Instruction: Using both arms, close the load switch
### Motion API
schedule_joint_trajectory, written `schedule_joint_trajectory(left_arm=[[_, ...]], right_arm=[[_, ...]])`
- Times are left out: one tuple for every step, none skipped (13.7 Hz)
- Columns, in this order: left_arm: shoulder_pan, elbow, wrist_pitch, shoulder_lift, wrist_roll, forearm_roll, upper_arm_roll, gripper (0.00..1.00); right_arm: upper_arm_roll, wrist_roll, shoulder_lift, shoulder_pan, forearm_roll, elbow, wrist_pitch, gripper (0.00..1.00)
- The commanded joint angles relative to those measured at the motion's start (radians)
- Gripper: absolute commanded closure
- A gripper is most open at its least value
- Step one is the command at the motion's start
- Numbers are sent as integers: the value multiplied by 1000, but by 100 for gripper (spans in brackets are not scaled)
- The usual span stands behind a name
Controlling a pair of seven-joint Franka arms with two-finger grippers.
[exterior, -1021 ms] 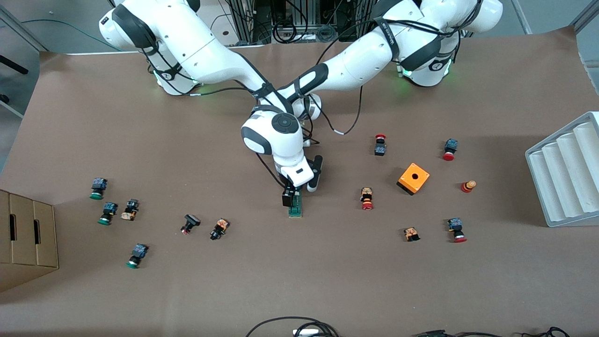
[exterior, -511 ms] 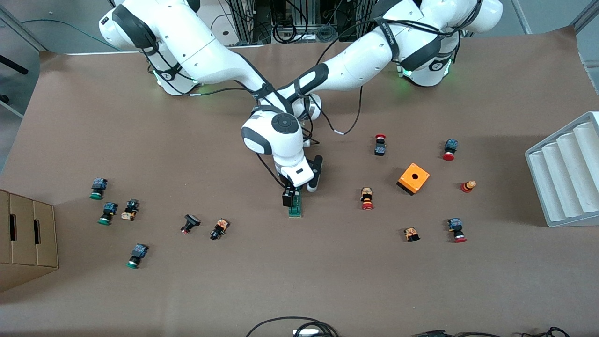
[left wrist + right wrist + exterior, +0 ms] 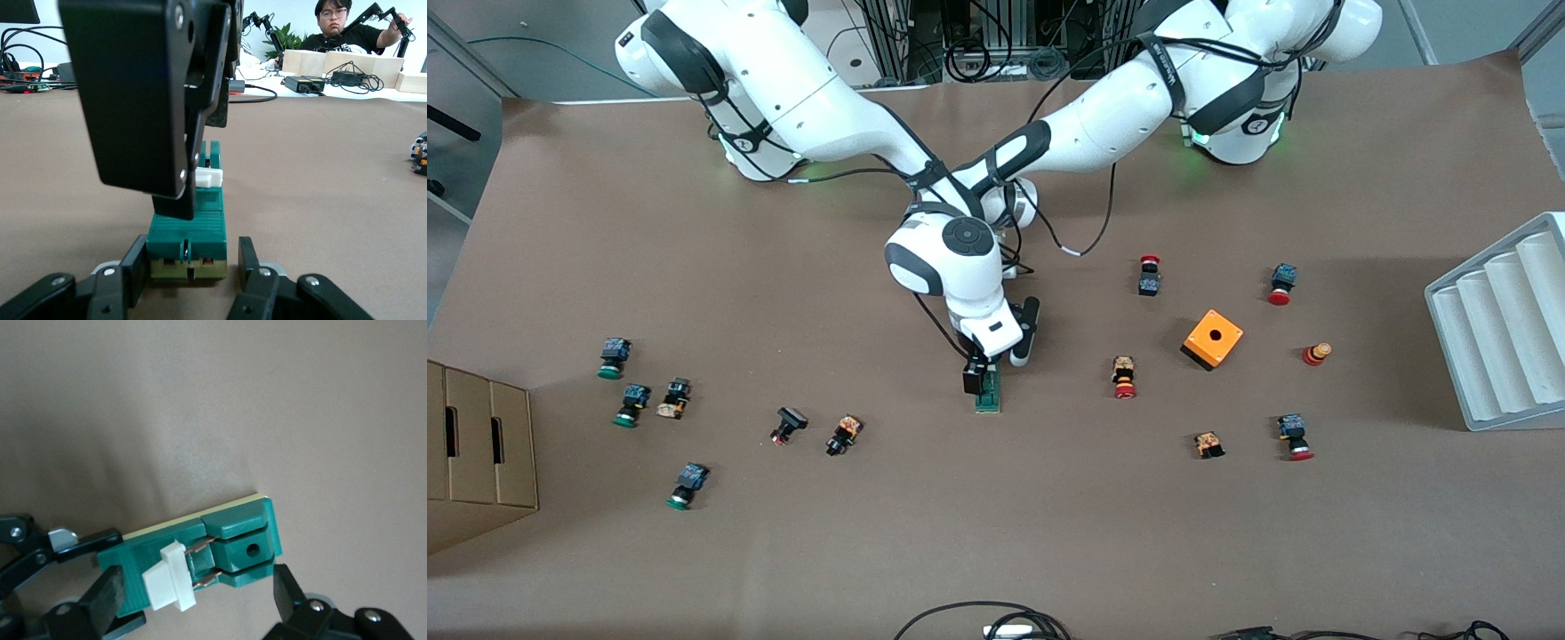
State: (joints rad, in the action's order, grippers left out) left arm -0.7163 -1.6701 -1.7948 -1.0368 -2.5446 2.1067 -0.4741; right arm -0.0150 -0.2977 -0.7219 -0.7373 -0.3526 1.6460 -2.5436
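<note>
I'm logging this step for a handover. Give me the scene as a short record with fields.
load switch: flat on the table, between both end effectors
left end effector: part open around one end of the load switch
right end effector: open, fingers astride the load switch at its lever
orange box: apart from the load switch, toward the left arm's end of the table

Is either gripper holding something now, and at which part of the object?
Neither: the left gripper is part open around one end of the load switch. The right gripper stands open astride its white lever, gripping nothing.
</note>
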Motion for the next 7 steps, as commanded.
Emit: schedule_joint_trajectory(left_arm=[[-14,23,14,-23,-19,10,6,39],[-14,23,14,-23,-19,10,6,41],[-14,23,14,-23,-19,10,6,42],[-14,23,14,-23,-19,10,6,42],[-14,23,14,-23,-19,10,6,42],[-14,23,14,-23,-19,10,6,42],[-14,23,14,-23,-19,10,6,42]], right_arm=[[7,20,-14,-4,-25,-18,-20,1],[9,19,-14,-1,-28,-18,-20,1],[9,17,-16,2,-29,-18,-20,1],[9,17,-16,3,-29,-18,-20,1],[9,17,-16,3,-29,-18,-20,1],[9,16,-16,3,-29,-18,-21,4],[9,14,-16,3,-29,-18,-21,6]])
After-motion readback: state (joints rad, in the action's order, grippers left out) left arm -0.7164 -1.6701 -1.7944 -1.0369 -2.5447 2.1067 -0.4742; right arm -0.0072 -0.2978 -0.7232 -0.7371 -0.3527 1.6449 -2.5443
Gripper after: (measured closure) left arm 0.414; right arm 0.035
